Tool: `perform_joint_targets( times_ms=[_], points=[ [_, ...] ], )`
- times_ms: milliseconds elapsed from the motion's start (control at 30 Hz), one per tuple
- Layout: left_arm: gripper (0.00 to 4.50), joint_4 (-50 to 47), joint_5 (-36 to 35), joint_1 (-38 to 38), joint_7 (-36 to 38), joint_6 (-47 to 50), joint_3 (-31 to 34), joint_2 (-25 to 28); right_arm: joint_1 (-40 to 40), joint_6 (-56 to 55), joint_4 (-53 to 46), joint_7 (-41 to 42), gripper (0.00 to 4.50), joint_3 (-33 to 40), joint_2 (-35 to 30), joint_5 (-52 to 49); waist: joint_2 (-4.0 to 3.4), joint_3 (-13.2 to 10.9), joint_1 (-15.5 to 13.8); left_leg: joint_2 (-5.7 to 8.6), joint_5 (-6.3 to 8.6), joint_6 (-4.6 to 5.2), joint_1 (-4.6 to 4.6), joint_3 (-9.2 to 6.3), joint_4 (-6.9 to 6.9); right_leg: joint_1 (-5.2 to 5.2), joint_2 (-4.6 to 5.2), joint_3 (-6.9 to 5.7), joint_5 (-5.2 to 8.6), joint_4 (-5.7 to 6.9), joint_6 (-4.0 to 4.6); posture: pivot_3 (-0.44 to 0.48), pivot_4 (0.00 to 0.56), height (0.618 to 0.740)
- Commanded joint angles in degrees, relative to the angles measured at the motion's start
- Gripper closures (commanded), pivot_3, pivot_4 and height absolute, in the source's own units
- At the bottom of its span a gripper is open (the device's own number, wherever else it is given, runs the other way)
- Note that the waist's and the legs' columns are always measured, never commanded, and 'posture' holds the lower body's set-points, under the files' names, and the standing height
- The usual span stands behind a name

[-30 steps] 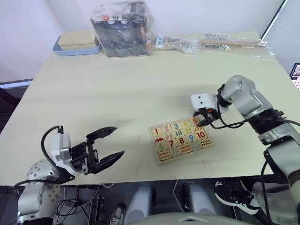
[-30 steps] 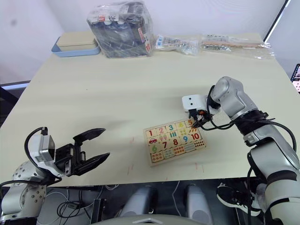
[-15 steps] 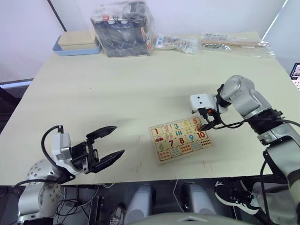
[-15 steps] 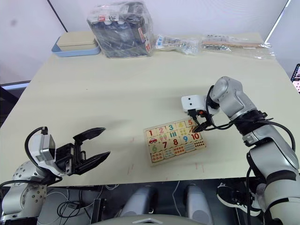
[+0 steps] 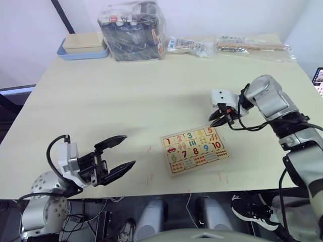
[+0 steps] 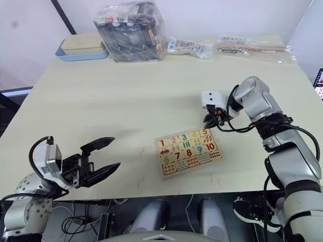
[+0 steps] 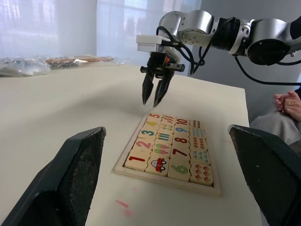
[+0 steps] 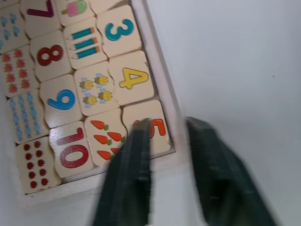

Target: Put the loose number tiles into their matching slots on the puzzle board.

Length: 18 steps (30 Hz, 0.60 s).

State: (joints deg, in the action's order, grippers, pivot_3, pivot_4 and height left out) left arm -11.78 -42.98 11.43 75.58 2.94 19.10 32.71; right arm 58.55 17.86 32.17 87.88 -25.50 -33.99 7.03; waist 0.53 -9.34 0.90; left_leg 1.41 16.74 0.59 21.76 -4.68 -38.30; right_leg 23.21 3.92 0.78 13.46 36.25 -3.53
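The puzzle board lies flat near the table's front, right of centre. Number tiles 1 to 5 sit in the slots along its far edge, the red 5 tile in the corner slot next to the yellow 4 tile. My right gripper hangs just above the board's far right corner, fingers pointing down, nearly shut and empty; the left wrist view shows the right gripper over the board's far rim. My left gripper hovers open and empty near the table's front left, well apart from the board.
Along the far edge stand a blue tray with a tan box, a plastic-wrapped black bundle and clear plastic bags. A person's hands show beyond the table's right side.
My right gripper has lifted off the 5 tile at the board's corner and closed further. The left arm has stayed put.
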Motion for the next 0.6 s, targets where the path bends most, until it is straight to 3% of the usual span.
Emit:
perform_joint_targets(
  times_ms=[33,600],
  points=[
    [0.0,-1.85,-0.52,-0.12,-0.21,-0.3,0.02,-0.01,1.09,-1.33,0.2,-1.38,4.47,0.77,0.24,0.53,0.0,0.0,0.02,0.0,0.0,0.0,0.0,0.0,0.0,0.0,0.0,0.0,0.0,0.0,0.0,0.0,0.15,0.74],
    [0.0,-1.71,-0.78,-0.1,0.04,-0.2,0.31,0.38,0.78,-5.21,3.81,-4.63,4.47,0.23,1.77,3.3,0.0,0.0,0.02,0.01,0.0,0.0,-0.01,0.01,0.0,0.01,-0.01,0.0,0.0,0.05,0.0,0.0,0.15,0.74]
  ],
)
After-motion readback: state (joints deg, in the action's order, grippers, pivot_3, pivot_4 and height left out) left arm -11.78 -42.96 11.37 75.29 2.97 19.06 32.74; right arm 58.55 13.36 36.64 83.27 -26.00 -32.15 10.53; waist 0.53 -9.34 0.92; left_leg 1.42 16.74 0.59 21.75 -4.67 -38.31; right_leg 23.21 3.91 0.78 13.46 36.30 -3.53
